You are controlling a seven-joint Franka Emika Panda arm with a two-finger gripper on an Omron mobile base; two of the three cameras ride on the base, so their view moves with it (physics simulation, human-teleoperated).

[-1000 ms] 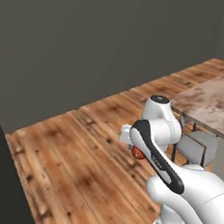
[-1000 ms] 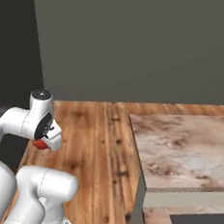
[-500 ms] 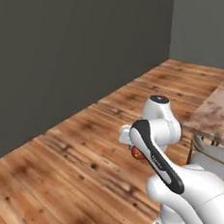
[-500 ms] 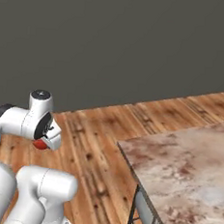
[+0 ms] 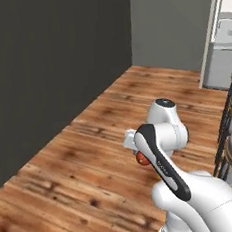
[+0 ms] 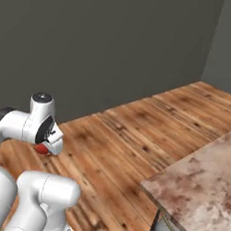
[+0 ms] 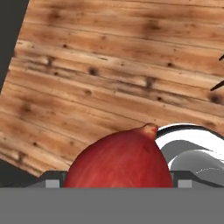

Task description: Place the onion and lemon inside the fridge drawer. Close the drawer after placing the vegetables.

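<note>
View swung; tool keeps onion

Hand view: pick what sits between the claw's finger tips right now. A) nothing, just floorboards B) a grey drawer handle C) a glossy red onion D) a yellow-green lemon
C: a round red onion with a small pointed tip sits right at the claw in the hand view, with the wooden floor behind it; a red patch shows at the claw in both base views too.
</note>
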